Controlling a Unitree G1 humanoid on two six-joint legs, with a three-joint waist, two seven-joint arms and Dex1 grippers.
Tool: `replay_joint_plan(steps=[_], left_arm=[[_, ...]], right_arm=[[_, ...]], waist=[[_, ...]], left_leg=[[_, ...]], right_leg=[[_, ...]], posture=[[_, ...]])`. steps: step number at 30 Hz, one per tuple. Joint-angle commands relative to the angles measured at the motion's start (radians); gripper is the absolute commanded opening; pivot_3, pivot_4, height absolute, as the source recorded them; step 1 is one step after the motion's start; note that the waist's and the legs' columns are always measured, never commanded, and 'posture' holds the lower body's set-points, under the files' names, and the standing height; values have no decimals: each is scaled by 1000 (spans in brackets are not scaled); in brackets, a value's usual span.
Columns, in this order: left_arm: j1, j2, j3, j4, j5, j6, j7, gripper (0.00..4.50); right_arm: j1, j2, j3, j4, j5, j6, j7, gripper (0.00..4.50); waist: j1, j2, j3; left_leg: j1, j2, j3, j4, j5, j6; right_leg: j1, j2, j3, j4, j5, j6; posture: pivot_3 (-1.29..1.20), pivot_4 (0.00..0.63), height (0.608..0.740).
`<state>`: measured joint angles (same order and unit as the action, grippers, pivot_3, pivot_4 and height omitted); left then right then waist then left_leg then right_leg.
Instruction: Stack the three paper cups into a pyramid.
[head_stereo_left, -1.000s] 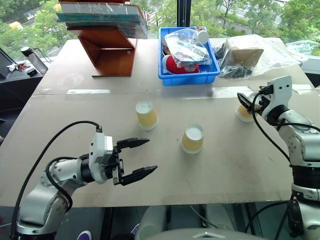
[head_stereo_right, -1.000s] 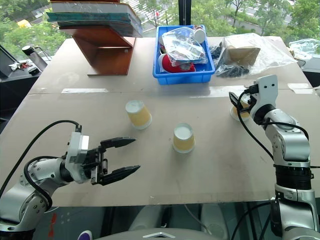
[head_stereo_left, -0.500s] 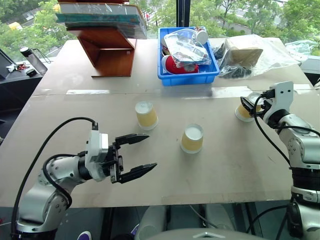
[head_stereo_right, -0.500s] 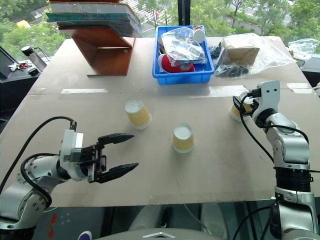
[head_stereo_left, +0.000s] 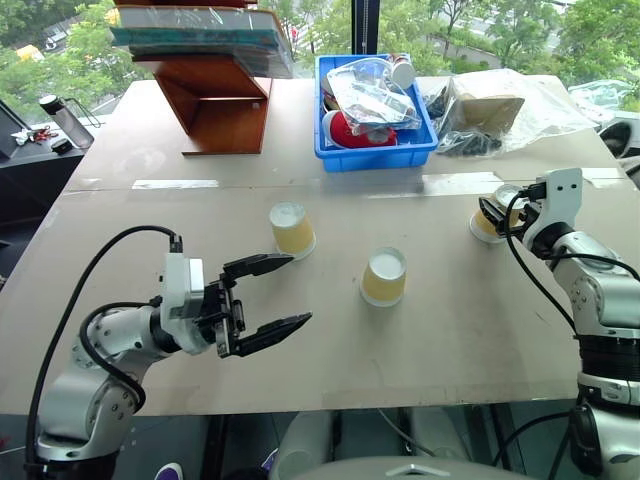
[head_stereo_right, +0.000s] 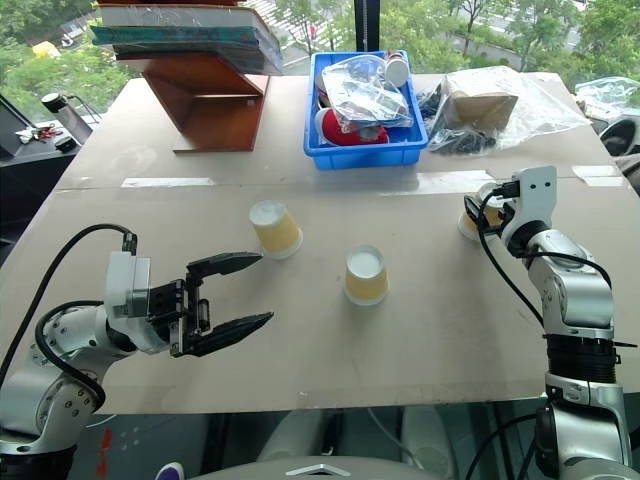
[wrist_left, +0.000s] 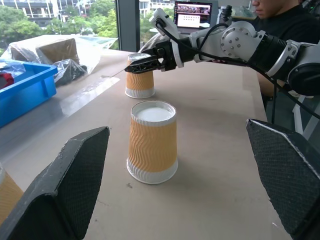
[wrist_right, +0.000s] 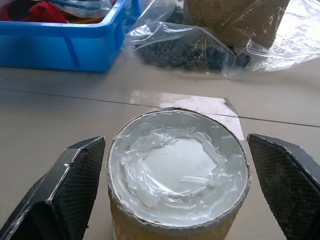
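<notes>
From the head cameras, three paper cups stand upside down and apart on the table (head_stereo_left: 150, 400): left cup (head_stereo_left: 292, 229), middle cup (head_stereo_left: 384, 277), far-right cup (head_stereo_left: 492, 222). The right gripper (head_stereo_left: 490, 212) straddles that far-right cup, fingers either side, not yet pinching, likely lining up a grasp to bring it over. The left gripper (head_stereo_left: 282, 293) hangs wide open near the left cup, holding nothing, probably waiting. Behind sit a blue bin (head_stereo_left: 377, 150), a wooden stand (head_stereo_left: 225, 105) and plastic bags (head_stereo_left: 520, 105), well clear of the cups.

Left wrist view: the middle cup (wrist_left: 152, 142) sits between spread fingers (wrist_left: 65, 185), with a seated person (wrist_left: 295, 20) beyond.

Right wrist view: the cup's white base (wrist_right: 177, 167) sits between two fingers (wrist_right: 60, 187), gaps on both sides
</notes>
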<state>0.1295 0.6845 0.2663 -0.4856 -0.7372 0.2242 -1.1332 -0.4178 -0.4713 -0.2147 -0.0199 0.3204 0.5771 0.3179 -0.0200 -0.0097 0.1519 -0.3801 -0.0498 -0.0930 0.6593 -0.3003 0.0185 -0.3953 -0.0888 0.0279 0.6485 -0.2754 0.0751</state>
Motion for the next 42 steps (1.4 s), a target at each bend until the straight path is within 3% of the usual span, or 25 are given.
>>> replay_joint_plan(steps=[1,9,13,23,32,36,42], left_arm=[[11,-1,15,12,15,-48,-25,4500],[3,-2,6,39,23,-60,-40,4500],[1,-2,4,41,24,-60,-43,4500],[11,-6,6,44,29,-59,-36,4500],[15,0,4,44,27,-50,-35,4500],[15,-1,-1,42,26,-48,-36,4500],[4,2,-5,40,24,-37,-32,4500]], right_arm=[[-5,-4,-39,-38,4,-30,-10,4086],[-4,-5,-39,-45,7,-34,-9,4086],[1,-9,-39,-43,2,-38,-4,2934],[16,-33,-31,-107,28,-29,63,2934],[171,-203,-37,-455,331,134,384,2934],[221,-245,-13,-507,346,140,413,2934],[247,-219,48,-540,332,112,402,2934]], waist=[[0,0,0],[0,0,0],[0,0,0],[0,0,0],[5,0,0],[6,-1,-1],[5,-1,-1]], left_leg=[[0,0,0,0,0,0],[0,0,0,3,0,0],[0,0,0,4,0,0],[0,0,0,7,0,0],[0,0,-1,8,0,0],[0,0,-1,8,0,1],[0,0,-1,9,0,0]], right_leg=[[0,0,0,0,0,0],[0,0,0,3,0,0],[0,0,0,5,0,0],[0,0,1,8,0,0],[1,0,0,7,0,0],[1,0,0,8,0,0],[1,0,0,8,0,0]], posture=[[0,150,740],[0,150,740],[0,150,740],[0,150,740],[0,150,740],[0,150,740],[0,150,740]])
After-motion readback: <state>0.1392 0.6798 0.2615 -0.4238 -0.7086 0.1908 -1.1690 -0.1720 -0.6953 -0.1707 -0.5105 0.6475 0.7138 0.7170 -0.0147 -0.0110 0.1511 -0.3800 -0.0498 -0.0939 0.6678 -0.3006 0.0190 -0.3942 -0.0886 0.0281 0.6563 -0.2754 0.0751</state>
